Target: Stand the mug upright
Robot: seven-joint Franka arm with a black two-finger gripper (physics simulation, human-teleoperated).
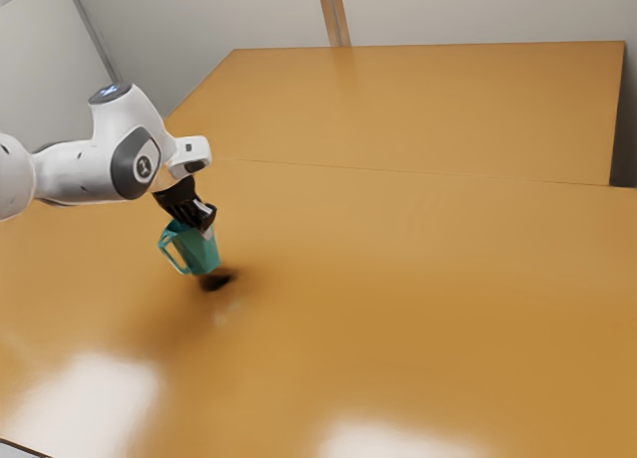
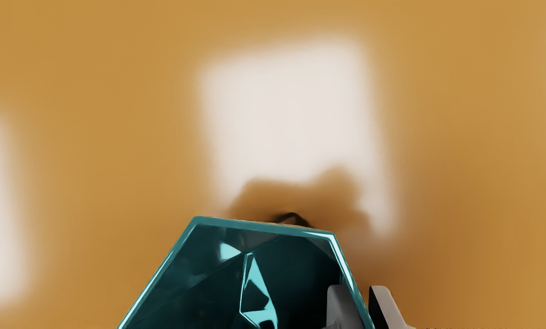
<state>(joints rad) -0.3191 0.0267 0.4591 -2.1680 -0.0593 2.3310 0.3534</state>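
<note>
Our fingers grip a faceted teal mug by its wall, mouth upward, long axis apparently leaning slightly.

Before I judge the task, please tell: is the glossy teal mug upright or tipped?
Roughly upright, but tilted: in the exterior view, the mug has its opening up by the black gripper, and its sides lean.

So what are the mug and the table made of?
The mug could be glazed ceramic or hard plastic: it's teal and shiny, with bright glints on its flat, angled sides. The table looks like varnished wood or smooth laminate, because it's orange-brown and glossy, with soft white reflections.
</note>
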